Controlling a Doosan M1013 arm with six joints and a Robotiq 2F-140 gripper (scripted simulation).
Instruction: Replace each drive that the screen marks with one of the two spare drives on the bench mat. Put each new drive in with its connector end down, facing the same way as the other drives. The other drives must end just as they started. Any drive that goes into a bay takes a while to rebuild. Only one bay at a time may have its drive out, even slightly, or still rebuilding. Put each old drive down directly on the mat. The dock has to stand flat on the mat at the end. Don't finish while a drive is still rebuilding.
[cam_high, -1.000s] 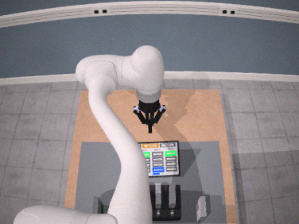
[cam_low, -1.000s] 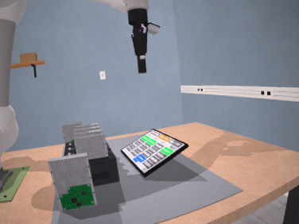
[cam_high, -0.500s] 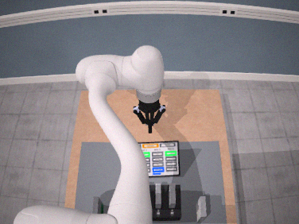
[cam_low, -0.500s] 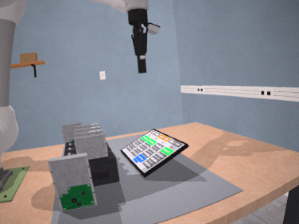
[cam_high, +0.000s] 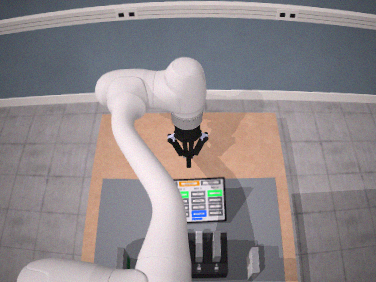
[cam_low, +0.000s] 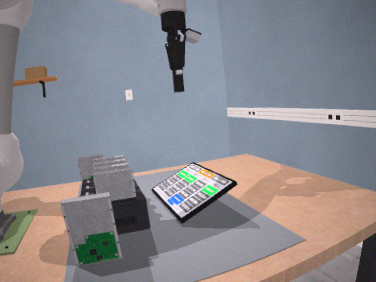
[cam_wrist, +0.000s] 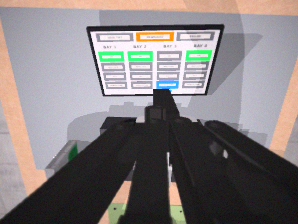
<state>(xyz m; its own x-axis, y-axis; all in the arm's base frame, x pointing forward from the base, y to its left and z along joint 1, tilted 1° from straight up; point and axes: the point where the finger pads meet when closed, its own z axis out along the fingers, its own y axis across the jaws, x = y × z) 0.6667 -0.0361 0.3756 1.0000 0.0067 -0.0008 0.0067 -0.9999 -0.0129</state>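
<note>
My gripper (cam_high: 188, 163) (cam_low: 178, 88) (cam_wrist: 161, 102) is shut and empty, high above the table beyond the screen. The screen (cam_high: 205, 202) (cam_low: 194, 191) (cam_wrist: 155, 60) shows green cells under bays 1, 2 and 4, and a blue cell low under bay 3; its small text is unreadable. The black dock (cam_high: 210, 270) (cam_low: 134, 215) stands on the grey mat (cam_low: 200, 255) (cam_wrist: 47, 85) with several grey drives upright in it, the nearest drive (cam_low: 115, 184) largest. One loose drive (cam_high: 254, 262) (cam_low: 91, 220) stands right of the dock; another (cam_high: 121, 258) (cam_low: 90, 165) (cam_wrist: 62, 157) stands left.
The arm (cam_high: 155, 200) hides the dock's left part in the top view, and my fingers hide most of it in the wrist view. An orange button (cam_low: 206, 173) (cam_wrist: 155, 36) is lit at the screen's top. The wooden table (cam_high: 240, 145) (cam_low: 320, 195) surrounds the mat.
</note>
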